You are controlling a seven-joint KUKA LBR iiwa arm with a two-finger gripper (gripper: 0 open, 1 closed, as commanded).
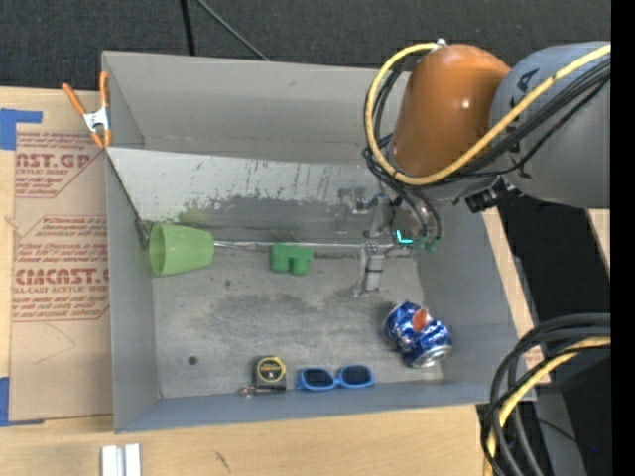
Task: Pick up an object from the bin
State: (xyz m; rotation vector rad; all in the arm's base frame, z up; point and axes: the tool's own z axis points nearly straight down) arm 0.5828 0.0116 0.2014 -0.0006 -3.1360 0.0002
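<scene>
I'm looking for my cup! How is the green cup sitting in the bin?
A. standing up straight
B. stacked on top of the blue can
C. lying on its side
C: the green cup lies tipped over on its side on the floor of the bin, near the left wall and far from the can.

Bin (198,315) floor is showing matt grey metal, scuffed. Cup (181,249) by left wall is looking like smooth green plastic. Crushed can (418,333) near right wall is glinting, glossy metal. Wrist cover (446,107) is shining smooth orange.
</scene>
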